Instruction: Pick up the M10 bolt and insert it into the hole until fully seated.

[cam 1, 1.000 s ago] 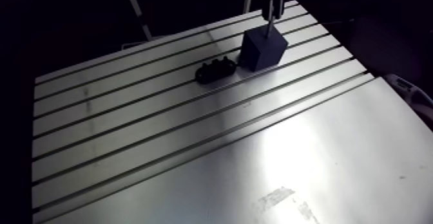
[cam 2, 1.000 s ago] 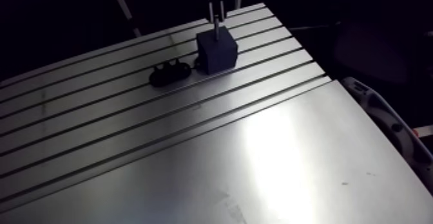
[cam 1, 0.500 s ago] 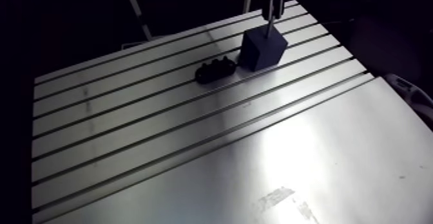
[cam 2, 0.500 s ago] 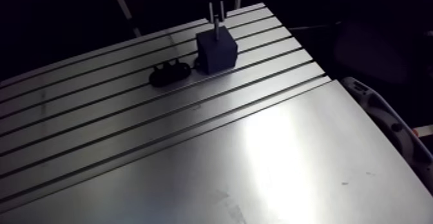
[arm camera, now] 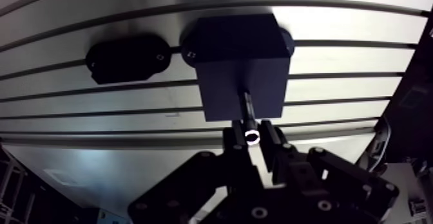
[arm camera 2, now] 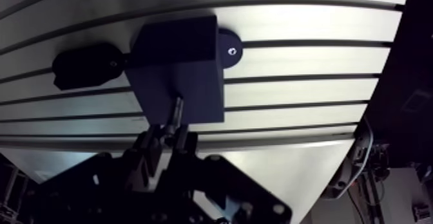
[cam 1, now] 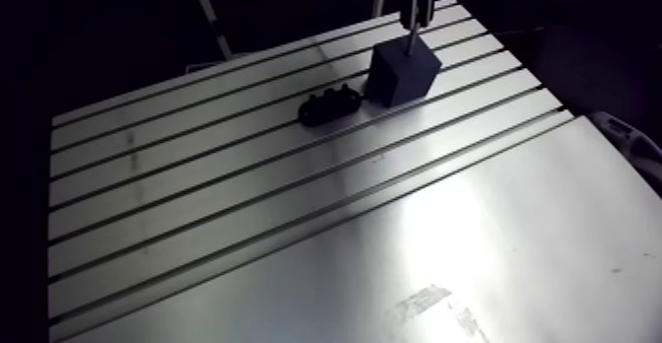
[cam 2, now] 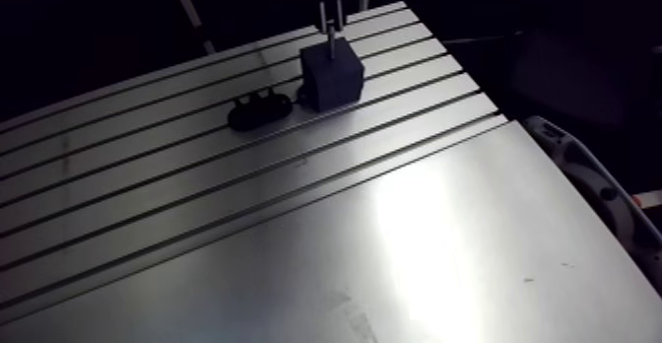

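A dark blue block (arm camera: 240,65) stands on the slotted table (cam 1: 296,219) near its far edge. The M10 bolt (arm camera: 247,107) stands upright over the block's top face, its shank tip at the hole there and its round head up between my fingers. My gripper (arm camera: 251,140) is directly above the block and shut on the bolt head. In the arm view the gripper (cam 1: 416,2) comes down at the top, with the thin bolt (cam 1: 410,39) reaching to the block (cam 1: 402,74). How deep the shank sits in the hole is hidden.
A low black fixture (cam 1: 328,105) with rounded ends lies on the table just beside the block; it also shows beside the block in the wrist view (arm camera: 127,58). The table's far edge runs close behind the block.
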`<state>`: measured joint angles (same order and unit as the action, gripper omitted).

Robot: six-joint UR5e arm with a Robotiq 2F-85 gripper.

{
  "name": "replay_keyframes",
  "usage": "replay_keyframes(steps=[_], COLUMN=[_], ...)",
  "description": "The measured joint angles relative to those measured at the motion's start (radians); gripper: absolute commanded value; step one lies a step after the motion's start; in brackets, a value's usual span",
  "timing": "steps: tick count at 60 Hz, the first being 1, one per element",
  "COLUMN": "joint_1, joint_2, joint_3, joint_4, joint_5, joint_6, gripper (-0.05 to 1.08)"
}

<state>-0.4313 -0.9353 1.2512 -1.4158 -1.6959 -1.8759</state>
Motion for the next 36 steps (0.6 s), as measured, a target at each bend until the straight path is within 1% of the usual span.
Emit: replay_keyframes(steps=[36], joint_1=[0.000], joint_2=[-0.001], joint_3=[0.005], joint_4=[-0.001], joint_5=[0.000], joint_6=[-0.002], gripper=[1.08])
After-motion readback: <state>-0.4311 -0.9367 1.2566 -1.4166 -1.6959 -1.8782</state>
